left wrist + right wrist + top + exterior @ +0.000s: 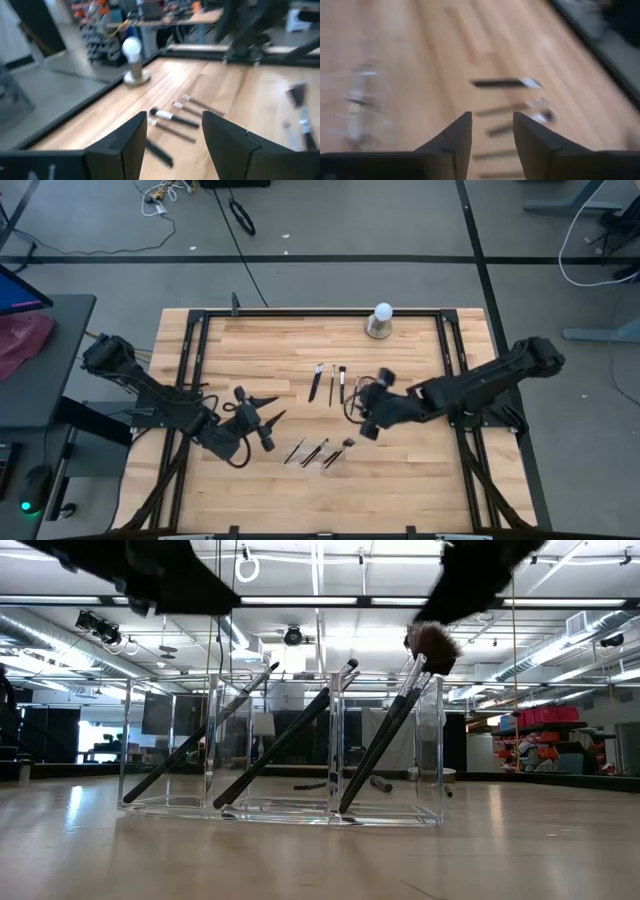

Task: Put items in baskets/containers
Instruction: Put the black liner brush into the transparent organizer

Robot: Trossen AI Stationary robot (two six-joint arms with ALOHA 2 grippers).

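Just ahead of my right gripper (368,423), toward the near edge of the butcher-block table (420,470), sits the clear plastic organiser (280,750). From table height I see three compartments side by side, with makeup brushes leaning in them: a slim dark one (200,735) at one end, two dark ones (285,735) in the middle, and a fluffy brown-tufted brush (395,725) and another at the other end. The tuft stands above the rim, close under the dark arm overhead. My right gripper's fingers (452,142) are spread apart with nothing between them, hovering off the wood.

Beyond that gripper, toward the far edge, five more brushes (328,383) lie flat on the table, nearly parallel and close together.

Across the organiser from the right gripper, my left gripper (272,420) waits over the table, its fingers (125,145) wide apart and empty. Through its wrist camera I see the loose brushes (172,120) lying on the wood ahead of it.

Farthest off, near the table's back rail, a white ball on a grey base (381,321) stands upright, well apart from both grippers.
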